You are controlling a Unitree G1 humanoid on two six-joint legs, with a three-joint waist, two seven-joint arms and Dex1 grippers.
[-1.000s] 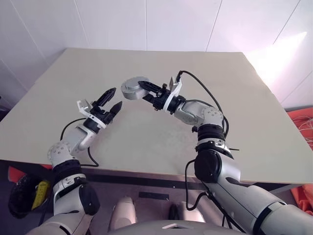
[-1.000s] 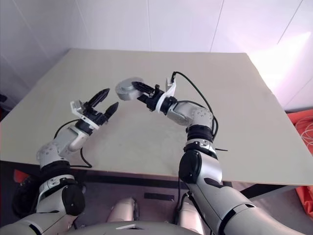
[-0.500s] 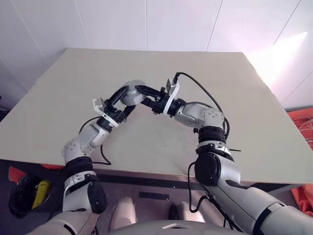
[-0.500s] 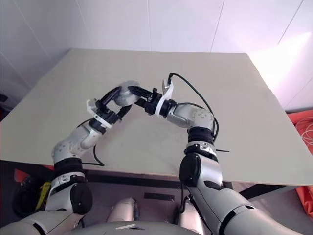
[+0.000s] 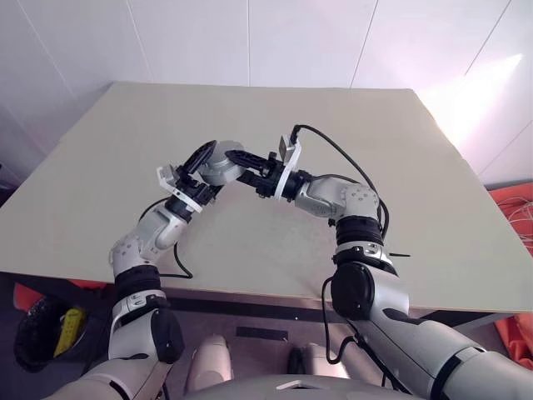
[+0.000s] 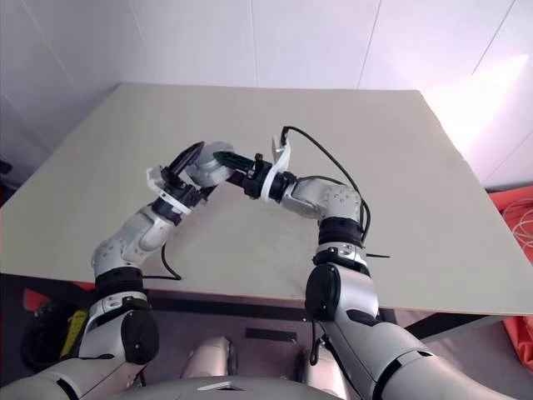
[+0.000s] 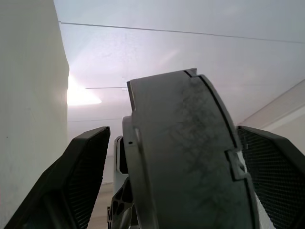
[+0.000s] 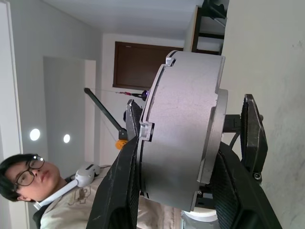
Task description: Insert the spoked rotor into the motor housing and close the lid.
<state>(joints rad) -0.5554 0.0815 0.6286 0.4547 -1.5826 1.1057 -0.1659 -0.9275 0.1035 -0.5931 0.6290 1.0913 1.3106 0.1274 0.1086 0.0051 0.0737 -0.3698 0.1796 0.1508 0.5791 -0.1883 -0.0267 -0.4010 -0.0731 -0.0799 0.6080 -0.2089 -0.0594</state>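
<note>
Seen from the head cameras: one beige table (image 5: 350,167) and two arms meeting above it, a little toward ten o'clock from the tabletop's centre. One motor housing (image 5: 223,162), a plain grey puck, held in the air, clear of the tabletop. Right gripper (image 5: 236,160) reaching in from three o'clock, black fingers clamped across the puck's flat faces. Left gripper (image 5: 205,167) reaching in from eight o'clock, fingers spread wide either side of the puck.

Shown close in the left wrist view: the housing (image 7: 190,157) edge-on, a thick grey drum with a scuffed rim, a seam running round it and a small notched tab, lid closed against the body. One black meshed finger (image 7: 78,179) on each side of it; daylight visible between the near finger and the drum, the gap at the other finger (image 7: 276,171) too narrow to judge. Spread wide, nothing gripped.

Shown in the right wrist view: the housing (image 8: 183,138) edge-on again, smooth grey, stepped rim, a small tab at the seam, pinched between two black fingers (image 8: 121,191) pressing on opposite faces. Behind it, both fingers of the left gripper (image 8: 251,136), one on each side of the drum. Also one person (image 8: 28,176) in glasses and a pale top, in the background beside a dark doorway.

Counted: one housing, two grippers, one table, one person.
</note>
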